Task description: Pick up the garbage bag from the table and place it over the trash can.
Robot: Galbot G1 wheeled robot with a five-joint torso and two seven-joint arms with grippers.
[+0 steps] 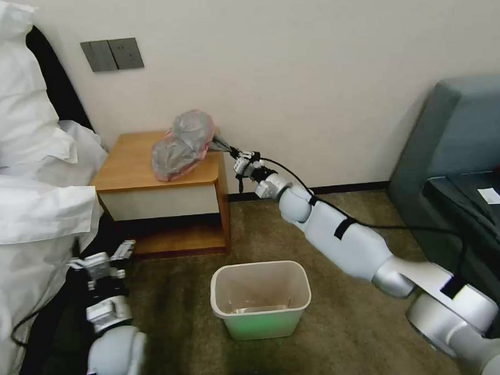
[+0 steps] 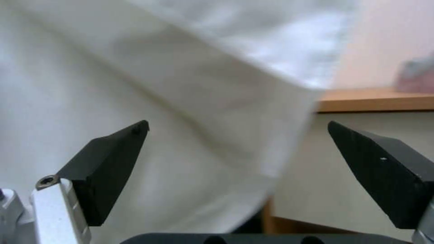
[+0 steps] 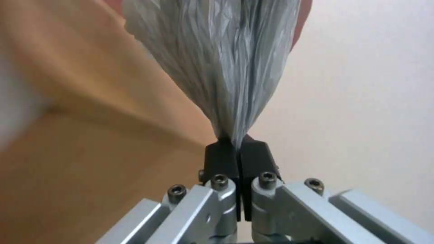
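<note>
Right gripper (image 3: 238, 144) pinching the garbage bag (image 1: 183, 144) on the nightstand (image 1: 129, 170).
I see its fingers pressed together on gathered plastic at the right edge; my left gripper (image 2: 235, 152) hangs spread beside the bedding (image 1: 23, 181), trash can (image 1: 260, 300) on carpet below.

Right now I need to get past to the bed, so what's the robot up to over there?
The right end effector is shut on one gathered end of the garbage bag, at the right edge of the table. Most of the bag rests on the tabletop. The trash can stands on the carpet in front of the table with no bag in it. The left end effector is open, low beside the white bedding.
</note>
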